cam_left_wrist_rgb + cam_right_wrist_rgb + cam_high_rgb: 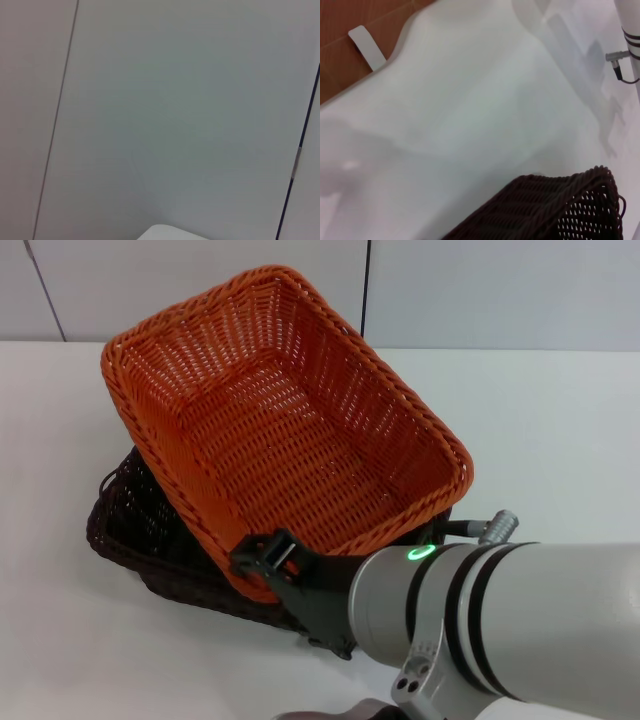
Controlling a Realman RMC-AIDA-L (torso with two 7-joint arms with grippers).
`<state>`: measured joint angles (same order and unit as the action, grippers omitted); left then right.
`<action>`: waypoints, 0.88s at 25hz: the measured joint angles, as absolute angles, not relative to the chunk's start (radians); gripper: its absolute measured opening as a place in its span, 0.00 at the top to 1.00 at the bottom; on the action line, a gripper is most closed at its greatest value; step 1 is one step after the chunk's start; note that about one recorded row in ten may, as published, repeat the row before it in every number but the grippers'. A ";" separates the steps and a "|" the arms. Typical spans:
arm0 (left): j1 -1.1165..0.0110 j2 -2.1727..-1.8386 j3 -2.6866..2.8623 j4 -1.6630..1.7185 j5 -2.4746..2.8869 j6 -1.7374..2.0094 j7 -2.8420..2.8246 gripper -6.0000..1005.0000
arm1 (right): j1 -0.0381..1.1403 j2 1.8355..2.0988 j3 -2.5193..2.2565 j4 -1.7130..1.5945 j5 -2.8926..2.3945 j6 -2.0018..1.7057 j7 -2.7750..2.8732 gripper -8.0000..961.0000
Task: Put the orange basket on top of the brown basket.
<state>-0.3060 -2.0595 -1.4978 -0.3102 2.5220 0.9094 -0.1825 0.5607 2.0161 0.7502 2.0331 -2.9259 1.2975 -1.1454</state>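
Observation:
The orange basket (280, 430) sits tilted over the brown basket (135, 530), its far end raised and its near rim low. Only the left and near sides of the brown basket show beneath it. My right gripper (263, 558) is at the orange basket's near rim, with its black fingers part open astride the braided edge. The right wrist view shows one corner of the brown basket (560, 207) on the white table. My left gripper is out of view, and its wrist view shows only a wall.
The baskets stand on a white table (540, 440) with a pale wall behind it. My right arm (500, 620) fills the near right. The right wrist view shows the table's edge (395, 55) and brown floor (340, 20) beyond it.

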 joint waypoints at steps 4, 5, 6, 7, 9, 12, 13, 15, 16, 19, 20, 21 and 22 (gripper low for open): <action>-0.306 -2.061 -1.497 -0.304 2.522 0.909 -0.182 0.19 | 0.558 2.022 0.738 2.031 -2.925 1.279 -1.162 0.33; -0.306 -2.062 -1.491 -0.300 2.522 0.909 -0.182 0.19 | 0.557 2.023 0.732 2.030 -2.925 1.273 -1.164 0.33; -0.306 -2.062 -1.491 -0.300 2.522 0.909 -0.182 0.19 | 0.557 2.023 0.732 2.030 -2.925 1.273 -1.164 0.33; -0.306 -2.062 -1.484 -0.299 2.522 0.909 -0.182 0.19 | 0.557 2.025 0.724 2.030 -2.924 1.264 -1.165 0.33; -0.306 -2.062 -1.478 -0.299 2.522 0.909 -0.182 0.19 | 0.556 2.026 0.722 2.030 -2.924 1.257 -1.166 0.33; -0.304 -2.062 -1.474 -0.297 2.522 0.915 -0.184 0.19 | 0.550 2.026 0.720 2.030 -2.923 1.230 -1.171 0.33; -0.304 -2.062 -1.474 -0.297 2.522 0.915 -0.185 0.19 | 0.544 2.026 0.721 2.028 -2.923 1.205 -1.176 0.33; -0.301 -2.063 -1.474 -0.297 2.522 0.919 -0.188 0.19 | 0.501 2.028 0.755 2.013 -2.924 1.065 -1.200 0.33; -0.300 -2.063 -1.474 -0.297 2.522 0.920 -0.188 0.19 | 0.501 2.028 0.755 2.013 -2.924 1.065 -1.200 0.33; -0.299 -2.063 -1.474 -0.298 2.522 0.921 -0.187 0.19 | 0.427 2.042 0.826 1.950 -2.923 0.790 -1.229 0.33; -0.299 -2.063 -1.475 -0.298 2.522 0.924 -0.187 0.19 | 0.368 2.059 0.883 1.875 -2.923 0.557 -1.244 0.33; -0.299 -2.063 -1.476 -0.298 2.521 0.926 -0.187 0.19 | 0.368 2.059 0.883 1.875 -2.923 0.557 -1.244 0.33; -0.298 -2.063 -1.477 -0.298 2.521 0.931 -0.189 0.19 | 0.342 2.068 0.914 1.831 -2.922 0.436 -1.244 0.33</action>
<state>-0.2982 -2.0632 -1.4769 -0.2979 2.5211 0.9307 -0.1887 0.3424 2.0678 0.9137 1.8308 -2.9224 0.4355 -1.2443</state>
